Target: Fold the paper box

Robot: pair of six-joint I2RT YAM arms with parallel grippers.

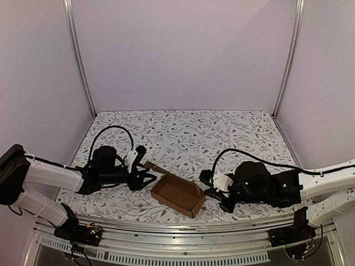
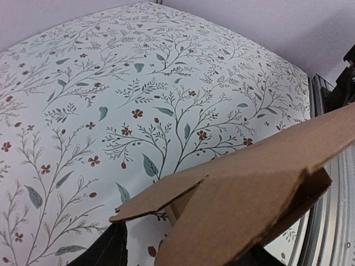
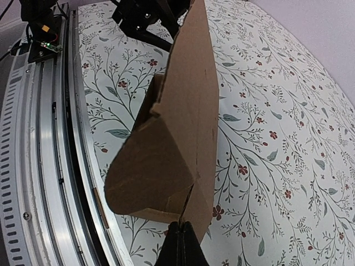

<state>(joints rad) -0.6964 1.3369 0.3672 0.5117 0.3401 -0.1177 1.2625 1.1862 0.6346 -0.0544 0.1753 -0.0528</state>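
Floral table (image 1: pixel 233 130) is carrying the paper box (image 1: pixel 177 194) near its front edge. Your left gripper (image 1: pixel 143 168) is sitting spread around one end; your right gripper (image 1: pixel 212 194) is pinching the other.

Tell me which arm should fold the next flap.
Left. The left gripper, open, straddles the loose flap of the paper box; the right gripper is shut on the opposite end, anchoring it.
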